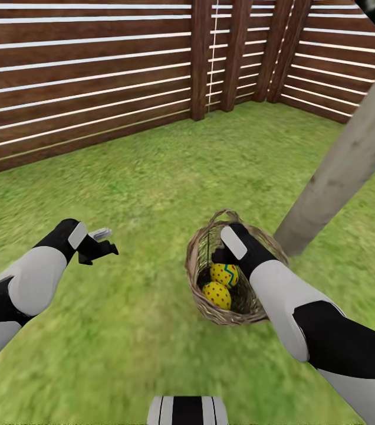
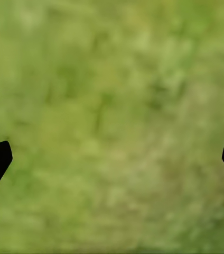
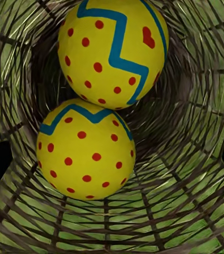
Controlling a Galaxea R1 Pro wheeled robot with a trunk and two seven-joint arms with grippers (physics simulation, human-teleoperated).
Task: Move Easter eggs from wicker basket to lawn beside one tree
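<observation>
1. Your right gripper hangs inside the wicker basket, jaws spread wide and holding nothing, above two eggs touching each other
2. Your left gripper hovers wide over bare lawn
3. Emptying the basket looks under way: lower, close on one egg, carry it right to the tree

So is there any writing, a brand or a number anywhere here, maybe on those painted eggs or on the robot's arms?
None: no words, numbers or brand marks can be read in these pictures.
The eggs in the basket bear only painted patterns: red dots, blue zigzag bands, a small red heart.
The fence, tree trunk and the robot's black and white arms are plain.
</observation>
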